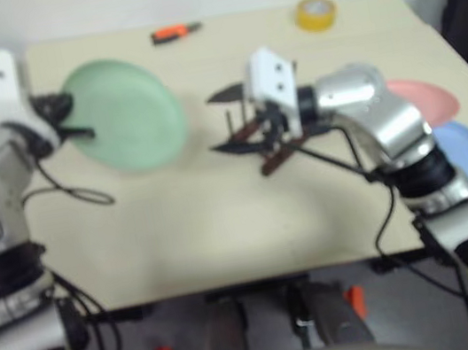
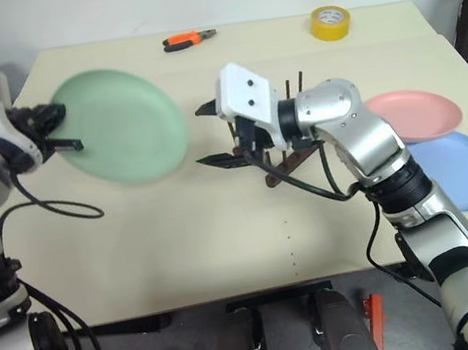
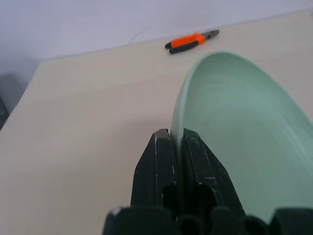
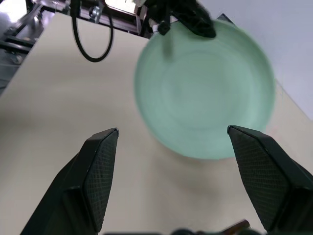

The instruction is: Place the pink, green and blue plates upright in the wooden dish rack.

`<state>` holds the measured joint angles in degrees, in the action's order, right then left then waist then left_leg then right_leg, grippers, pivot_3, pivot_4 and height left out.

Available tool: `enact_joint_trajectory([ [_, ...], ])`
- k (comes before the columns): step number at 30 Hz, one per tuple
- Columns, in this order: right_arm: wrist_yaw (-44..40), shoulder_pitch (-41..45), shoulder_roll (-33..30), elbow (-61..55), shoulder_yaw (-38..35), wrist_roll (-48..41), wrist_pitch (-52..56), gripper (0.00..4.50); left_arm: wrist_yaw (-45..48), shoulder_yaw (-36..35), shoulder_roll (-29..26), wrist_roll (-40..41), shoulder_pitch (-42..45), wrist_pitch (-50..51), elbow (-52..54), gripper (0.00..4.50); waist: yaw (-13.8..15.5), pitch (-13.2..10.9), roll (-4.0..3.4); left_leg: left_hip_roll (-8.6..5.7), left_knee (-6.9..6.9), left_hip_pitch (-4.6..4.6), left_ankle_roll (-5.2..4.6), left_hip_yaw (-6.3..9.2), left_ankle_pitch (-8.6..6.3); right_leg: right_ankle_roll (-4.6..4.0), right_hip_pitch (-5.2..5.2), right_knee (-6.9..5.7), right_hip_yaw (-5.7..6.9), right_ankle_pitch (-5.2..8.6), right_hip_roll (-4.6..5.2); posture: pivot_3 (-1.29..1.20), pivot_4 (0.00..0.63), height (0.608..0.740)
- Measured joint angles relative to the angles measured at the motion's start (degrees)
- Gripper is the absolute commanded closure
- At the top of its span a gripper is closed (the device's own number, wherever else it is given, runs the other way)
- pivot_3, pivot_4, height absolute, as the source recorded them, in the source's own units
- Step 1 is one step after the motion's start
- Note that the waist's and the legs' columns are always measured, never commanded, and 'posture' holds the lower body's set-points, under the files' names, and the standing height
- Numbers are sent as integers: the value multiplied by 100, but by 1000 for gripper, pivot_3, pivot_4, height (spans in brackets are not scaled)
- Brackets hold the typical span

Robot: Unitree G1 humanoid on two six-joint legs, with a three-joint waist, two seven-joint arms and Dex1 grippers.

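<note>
Green plate [image 2: 121, 126]: I have it off the surface [image 2: 182, 238], tilted nearly on edge, out on my left side, well apart from the rack.
Left pincer [image 3: 177, 142]: clenched on the green plate's rim, one finger on each face; only a small bite of the edge is in the jaws.
Right pincer [image 4: 171, 142]: released, jaws wide, aimed across at the plate's face from near the rack.
Handling: I judge the plate light, stiff and matte, not very slick. Held by one edge point it can swing or twist in the grip. A drop could chip it if it is ceramic; I cannot tell the material.
Where to hold: the rim is the only real purchase; a second bite on the far edge from the right pincer would steady it.
Pink plate [image 2: 414, 114]: flat on the surface at my right, overlapping the blue plate [image 2: 454, 172] just nearer me.
Rack [image 2: 290, 161]: mid-surface, partly hidden behind my right wrist, pegs up.
In the way: my own right arm sits over the rack. Pliers [image 2: 189, 39] and tape roll [image 2: 329, 21] lie at the far edge, well clear.
</note>
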<state>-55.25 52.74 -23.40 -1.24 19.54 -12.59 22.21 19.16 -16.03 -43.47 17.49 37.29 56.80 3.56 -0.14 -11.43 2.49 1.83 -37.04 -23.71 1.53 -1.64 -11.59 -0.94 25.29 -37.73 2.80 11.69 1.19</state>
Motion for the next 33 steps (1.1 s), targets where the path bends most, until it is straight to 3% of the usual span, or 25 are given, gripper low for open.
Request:
enact_joint_trajectory([
  [5, -106, -26, -23, 33, -30, 2, 9, 630, -377, -344, 543, -121, -759, -247, -763, 4491, -6, 0, 0, 10, 5, 10, 0, 1, 0, -12, 1, -10, 12, 3, -7, 0, 150, 740],
  [8, -114, -26, -40, 30, -43, -6, 61, 630, -509, -451, 786, -142, -988, -416, -1018, 3698, 8, 1, 2, 13, 2, 11, 1, 2, 0, -15, -1, -14, 15, 1, -7, 0, 150, 740],
  [11, -116, -62, -164, 26, -163, -34, 206, 630, -604, -417, 791, -261, -1271, -481, -1169, 2568, 12, 1, 2, 34, -1, 11, 1, -4, 0, -20, -2, -11, 7, -2, -2, 0, 150, 740],
  [12, -117, -66, -184, 26, -181, -36, 218, 630, -604, -419, 791, -260, -1286, -491, -1178, 2514, 14, 2, 3, 34, -1, 11, 1, -5, 0, -20, -2, -10, 7, -2, -2, 0, 150, 740],
  [13, -117, -76, -282, 26, -302, -38, 251, 630, -616, -426, 777, -302, -1296, -495, -1226, 2135, 24, 3, 6, 33, -1, 8, 1, -8, 0, -20, -2, -5, 8, -3, -2, 0, 150, 740],
  [14, -117, -78, -318, 16, -328, -49, 293, 630, -608, -421, 699, -335, -1296, -505, -1236, 2105, 13, 4, 7, 39, 1, 8, 1, -10, 0, -20, 0, -4, 8, -3, -4, 0, 150, 740],
  [17, -103, -87, -548, 21, -538, -38, 345, 630, -396, -352, 75, -458, -1315, -621, -1274, 1178, 7, 2, 11, 52, 9, 6, 2, -12, -1, -25, 5, -1, 14, -1, -14, 0, 150, 740],
  [22, -239, -201, -833, -28, -816, -238, 547, 630, 337, -308, -530, -337, -1551, -614, -632, 1178, 2, 1, 12, 55, 17, 5, 5, -15, -2, -37, 7, 3, 15, 7, -13, 0, 150, 740],
  [27, -956, -419, -1908, -57, -1370, -784, 1188, 630, 1620, -892, -1223, 397, -2202, -620, 912, 1178, 37, -5, 12, 46, 17, -18, 7, -15, -6, -39, 21, 27, 15, 7, -2, 0, 150, 740],
  [33, -1562, -602, -2592, -47, -1639, -1078, 1378, 630, 2591, -820, -1312, 1096, -2503, -880, 2131, 1178, 22, -4, 2, 58, 26, -9, 6, -14, -7, -62, 4, 57, 22, 17, -18, 0, 150, 740],
])
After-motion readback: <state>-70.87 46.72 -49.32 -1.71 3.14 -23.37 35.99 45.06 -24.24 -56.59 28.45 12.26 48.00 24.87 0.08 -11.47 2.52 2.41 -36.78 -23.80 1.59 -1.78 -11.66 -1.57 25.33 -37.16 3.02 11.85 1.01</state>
